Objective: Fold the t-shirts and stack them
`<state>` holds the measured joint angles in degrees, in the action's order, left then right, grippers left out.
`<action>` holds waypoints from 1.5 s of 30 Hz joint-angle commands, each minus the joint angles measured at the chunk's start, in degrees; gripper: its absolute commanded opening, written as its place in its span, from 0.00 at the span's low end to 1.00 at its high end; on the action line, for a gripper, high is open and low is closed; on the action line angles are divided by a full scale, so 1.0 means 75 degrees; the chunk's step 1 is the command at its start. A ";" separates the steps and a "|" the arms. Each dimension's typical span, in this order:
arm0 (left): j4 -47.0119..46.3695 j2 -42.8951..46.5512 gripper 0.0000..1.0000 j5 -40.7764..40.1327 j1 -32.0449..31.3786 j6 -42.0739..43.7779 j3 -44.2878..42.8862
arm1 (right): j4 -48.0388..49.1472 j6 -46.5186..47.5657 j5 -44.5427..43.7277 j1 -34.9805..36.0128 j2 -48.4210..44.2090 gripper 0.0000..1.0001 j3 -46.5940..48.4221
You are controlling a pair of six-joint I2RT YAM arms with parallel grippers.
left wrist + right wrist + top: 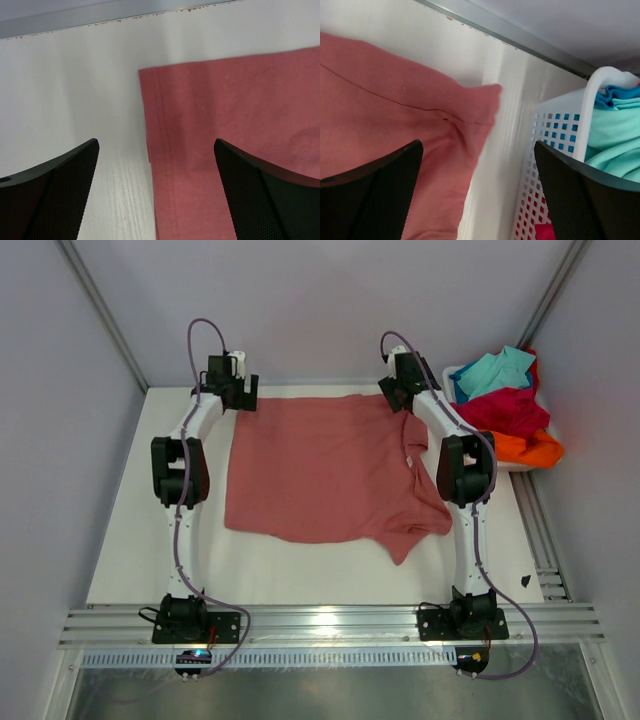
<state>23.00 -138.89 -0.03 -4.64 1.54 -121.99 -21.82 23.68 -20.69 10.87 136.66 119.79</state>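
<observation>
White table (150,570): salmon t-shirt (320,470), white label (408,461) unreadable.

Bare table strip (130,540) left of salmon tee (320,475); tub (555,140) just beside right pincer (477,144) blocks rightward pass.

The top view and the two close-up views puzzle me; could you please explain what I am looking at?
It is two robot arms, the left arm and the right arm, bolted to a table. The top view looks down from behind them; each close-up is a wrist camera showing its own fingers. A salmon-pink t-shirt lies spread between them. A white tub on the right holds more t-shirts: turquoise, crimson and orange. The left end effector and right end effector hover open near the shirt's far corners, holding nothing.
</observation>
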 commanded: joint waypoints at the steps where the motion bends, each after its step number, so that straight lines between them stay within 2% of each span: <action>1: -0.0067 0.0249 0.99 -0.0043 -0.0095 0.0052 -0.0328 | 0.0670 0.0533 -0.0452 0.0050 -0.0104 0.99 0.0095; 8: 0.0073 0.0682 0.99 -0.0194 -0.0143 0.0438 -0.0328 | 0.1995 0.1154 -0.0991 0.0062 -0.0606 0.99 0.0129; 11: 0.0715 0.1010 0.99 -0.0149 -0.0143 0.0707 -0.0748 | 0.1320 0.1167 -0.0677 0.0050 -0.1097 0.99 0.1145; 13: 0.1742 0.1268 0.99 -0.0078 -0.0143 0.0755 -0.1146 | 0.0136 0.0887 0.0072 0.0050 -0.1508 0.99 0.1360; 14: 0.2028 0.1408 0.99 0.0282 -0.0131 0.0686 -0.1299 | -0.0691 0.0630 0.0481 0.0039 -0.2067 1.00 0.1175; 15: 0.2274 0.1769 0.99 0.0552 -0.0131 0.0616 -0.1254 | -0.1140 0.0581 0.1575 0.0038 -0.2351 0.99 0.1011; 16: 0.2659 0.1993 0.99 0.0857 -0.0131 0.0499 -0.1149 | -0.1481 0.0499 0.2097 0.0038 -0.2644 0.99 0.0730; 17: 0.2826 0.2216 0.99 0.1231 -0.0131 0.0416 -0.0719 | -0.1775 0.0267 0.2543 0.0038 -0.2937 0.99 0.0008; 18: 0.2955 0.2427 0.99 0.2117 -0.0119 0.0358 -0.0483 | -0.2160 0.0160 0.3035 0.0050 -0.3474 0.99 -0.0405; 19: 0.3107 0.2835 0.99 0.2508 -0.0119 0.0287 -0.0225 | -0.2315 0.0124 0.3886 0.0039 -0.3700 0.99 -0.0827; 21: 0.3283 0.3119 0.99 0.3666 -0.0131 0.0345 0.0514 | -0.2667 0.0089 0.4525 0.0050 -0.4075 0.99 -0.1952; 23: 0.3552 0.3284 0.99 0.4034 -0.0142 0.0357 0.0912 | -0.2878 0.0147 0.5299 0.0039 -0.4416 0.99 -0.2795; 28: 0.3683 0.3050 0.99 0.3919 -0.0154 0.0555 0.1675 | -0.3429 0.0580 0.6144 0.0050 -0.4452 0.99 -0.3689; 33: 0.3460 0.2676 0.99 0.3860 -0.0189 0.0697 0.1828 | -0.3337 0.0721 0.6742 0.0062 -0.4230 0.99 -0.4100; 45: 0.3753 0.1984 0.99 0.3672 -0.0635 0.1365 0.1664 | -0.2633 0.0229 0.6696 0.0120 -0.3504 0.99 -0.3936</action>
<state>50.13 -123.22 26.98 -8.84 9.78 -107.87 -44.34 27.05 27.99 11.51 109.06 88.09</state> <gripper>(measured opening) 0.991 0.993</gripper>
